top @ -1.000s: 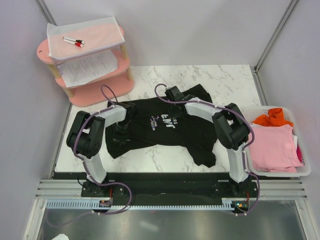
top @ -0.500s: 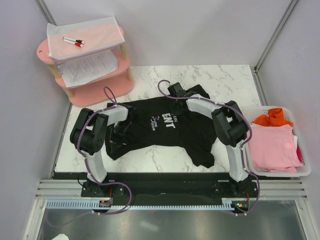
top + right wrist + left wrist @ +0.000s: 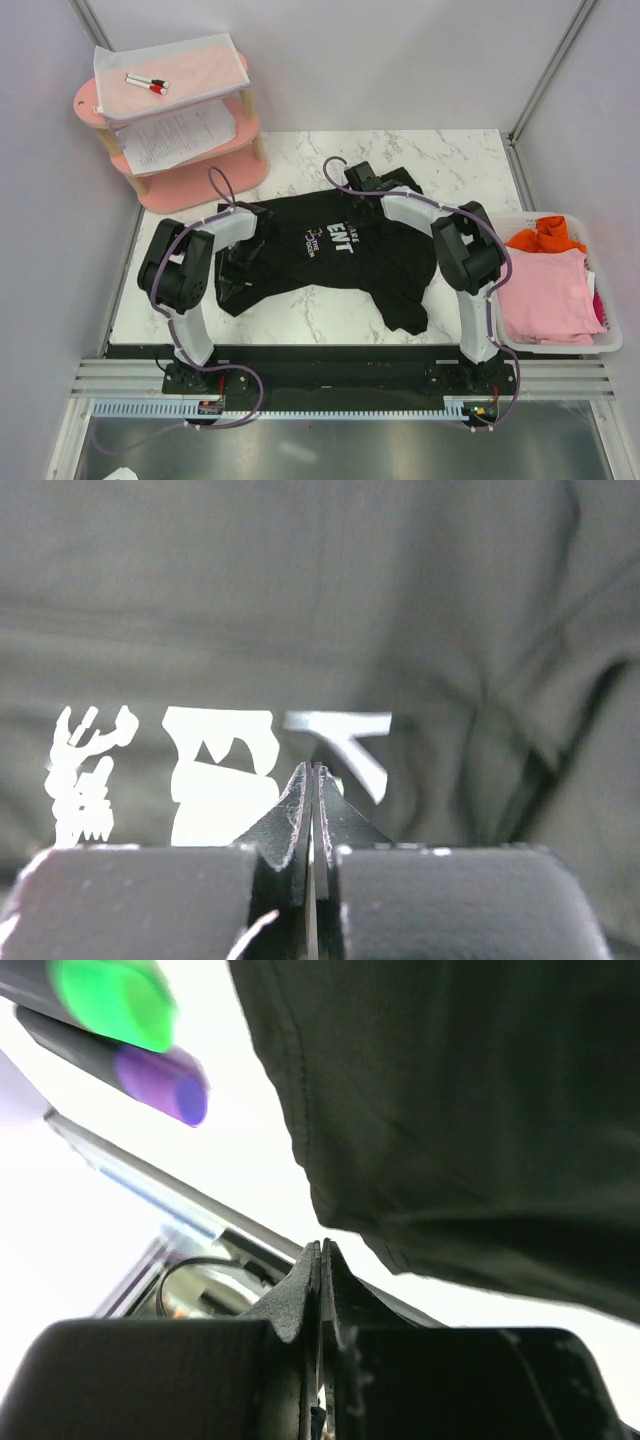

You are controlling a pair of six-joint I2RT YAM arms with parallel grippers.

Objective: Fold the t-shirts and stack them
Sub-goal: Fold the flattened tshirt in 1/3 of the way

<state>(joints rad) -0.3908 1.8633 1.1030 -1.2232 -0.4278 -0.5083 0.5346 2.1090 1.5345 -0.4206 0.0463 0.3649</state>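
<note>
black t-shirt [image 3: 350,265]: soft matte cloth, spread front-up across the middle of the table [image 3: 460,165], rumpled, with folds and creases toward the near right part. carried blocky white lettering [image 3: 328,240] on the chest, crisp-edged against the dark weave. one sleeve trailed toward the near edge, the collar end toward the right.

left gripper [image 3: 321,1245]: sat low over the shirt's left side, black fingers pressed flat together with only a thin seam between. from the left wrist, showed a stitched hem of the black t-shirt [image 3: 480,1110] hanging right at the tips; could not tell whether any cloth was pinched there.

right gripper [image 3: 312,770]: sat at the shirt's far side, fingers likewise closed tip to tip. looked onto the wrinkled black t-shirt [image 3: 250,600] and its white lettering [image 3: 220,770]; could not tell whether it had hold of the cloth.

pink t-shirt [image 3: 545,295]: folded flat and squarish in a white plastic basket [image 3: 605,345] at the table's right edge, with a crumpled orange t-shirt [image 3: 545,235] behind it in the same basket.

table top: white marble pattern with grey veins.

pink shelf [image 3: 190,185]: three rounded tiers by the far left corner, with printed paper sheets [image 3: 175,135] on the middle tier, a white mesh pouch [image 3: 170,75] on top and markers [image 3: 147,84] lying on that.
</note>
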